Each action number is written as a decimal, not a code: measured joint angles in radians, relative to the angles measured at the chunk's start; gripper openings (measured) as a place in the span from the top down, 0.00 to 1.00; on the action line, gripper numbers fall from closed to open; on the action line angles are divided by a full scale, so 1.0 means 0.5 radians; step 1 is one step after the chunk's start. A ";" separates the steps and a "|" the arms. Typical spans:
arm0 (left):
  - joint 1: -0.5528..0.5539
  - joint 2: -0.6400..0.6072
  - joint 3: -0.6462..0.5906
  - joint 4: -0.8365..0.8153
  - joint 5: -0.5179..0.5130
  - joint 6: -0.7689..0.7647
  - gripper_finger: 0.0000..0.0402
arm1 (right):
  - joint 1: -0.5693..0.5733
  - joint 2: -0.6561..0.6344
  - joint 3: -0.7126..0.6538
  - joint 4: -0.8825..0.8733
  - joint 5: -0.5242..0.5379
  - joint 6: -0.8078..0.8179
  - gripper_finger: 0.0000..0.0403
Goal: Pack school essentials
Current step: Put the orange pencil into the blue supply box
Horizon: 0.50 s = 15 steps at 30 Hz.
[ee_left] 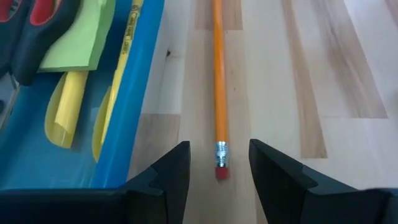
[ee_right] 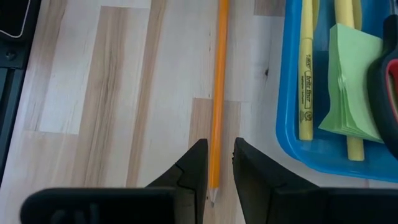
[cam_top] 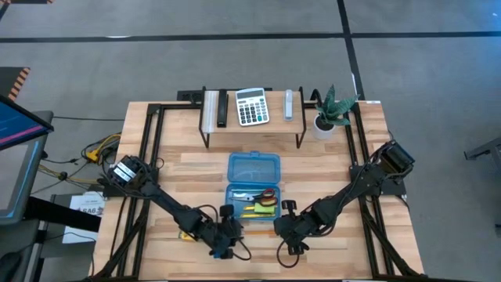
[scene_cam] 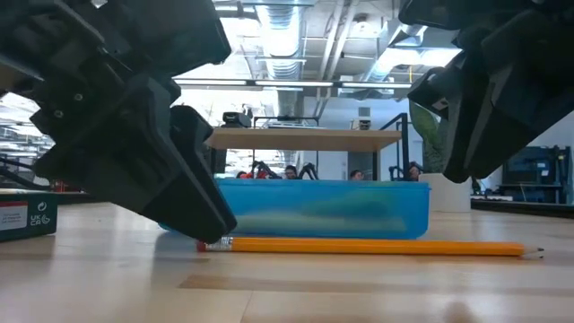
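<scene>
1. Left claw [ee_left: 219, 163] sits low at the worktop [ee_left: 348, 74], part open, its two dark fingers [ee_left: 171, 171] either side of the eraser end of the orange pencil [ee_left: 218, 81]; the gap is wider than the pencil and the fingers are not touching it, nothing held.
2. Right claw [ee_right: 216, 163] is at the other end, part open with a narrow gap, fingers [ee_right: 193, 168] above the sharpened tip; they don't touch the pencil, not gripped.
3. Orange pencil lies flat on the wood, running between both claws, just beside the near long wall of the blue case [cam_top: 253, 205] and parallel to it, not inside.
4. Pencil: thin, glossy orange shaft, silver ferrule, pink-red eraser [ee_left: 221, 172], pointed dark tip at the right claw's end.
5. Case: open, blue translucent plastic, rounded corners, lid [cam_top: 254, 168] folded back on the far side.
6. Inside the case: yellow highlighter [ee_right: 305, 68] with dark print along the near wall, green sticky notes [ee_right: 351, 81] as a stack, red-handled scissors [cam_top: 266, 196], yellow curled piece [ee_left: 65, 112].
7. Worktop: pale wood planks with visible grain.
8. Farther back: raised shelf [cam_top: 250, 125] with grey calculator [cam_top: 251, 106], small potted plant [cam_top: 329, 113] beside it.
</scene>
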 joint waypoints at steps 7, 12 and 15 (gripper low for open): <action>-0.002 0.001 0.145 -0.257 -0.051 0.052 0.62 | 0.000 0.000 0.000 0.000 0.000 0.000 0.76; 0.000 0.001 0.148 -0.270 -0.048 0.051 0.62 | 0.000 0.000 0.000 0.000 0.001 0.001 0.76; 0.000 0.001 0.148 -0.260 -0.034 0.051 0.62 | 0.000 0.000 0.000 0.000 0.000 0.000 0.76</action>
